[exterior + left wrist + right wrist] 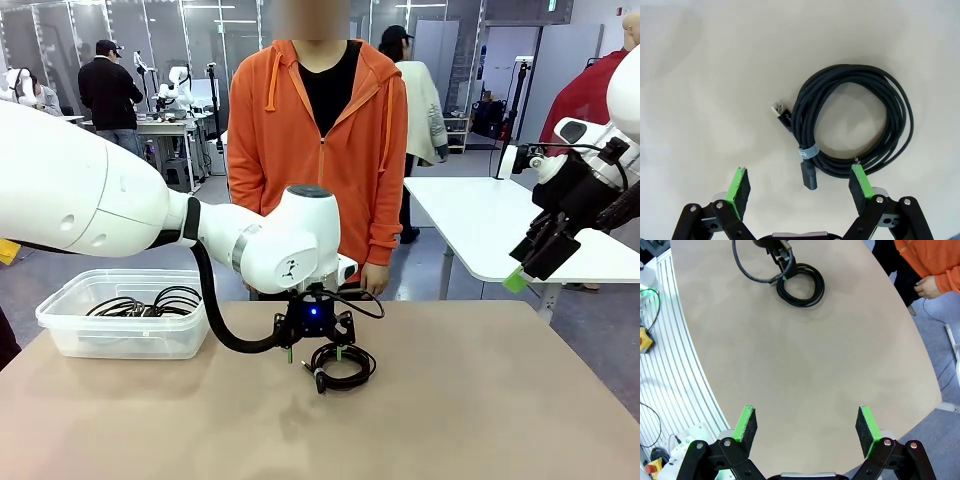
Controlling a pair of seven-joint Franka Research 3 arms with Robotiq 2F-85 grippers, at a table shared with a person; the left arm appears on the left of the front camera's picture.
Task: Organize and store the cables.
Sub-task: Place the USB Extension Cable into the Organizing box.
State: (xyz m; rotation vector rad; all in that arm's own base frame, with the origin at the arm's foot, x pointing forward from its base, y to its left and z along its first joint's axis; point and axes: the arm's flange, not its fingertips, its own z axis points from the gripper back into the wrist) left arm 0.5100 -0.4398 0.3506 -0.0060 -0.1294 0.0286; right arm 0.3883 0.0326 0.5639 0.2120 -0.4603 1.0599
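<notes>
One coiled black cable bound by a grey tie lies on the tan table, just in front of the person. My left gripper hangs open right over the coil's left side, fingertips close to the table. In the left wrist view the cable lies ahead, and its bound edge and one plug end sit between the open green pads of that gripper. More coiled cables rest in the clear bin. My right gripper is raised off to the right, open and holding nothing; its wrist view looks down on the cable.
The clear plastic bin stands at the table's left. A person in an orange hoodie stands at the far edge, one hand near the table rim. White tables and other people are farther back.
</notes>
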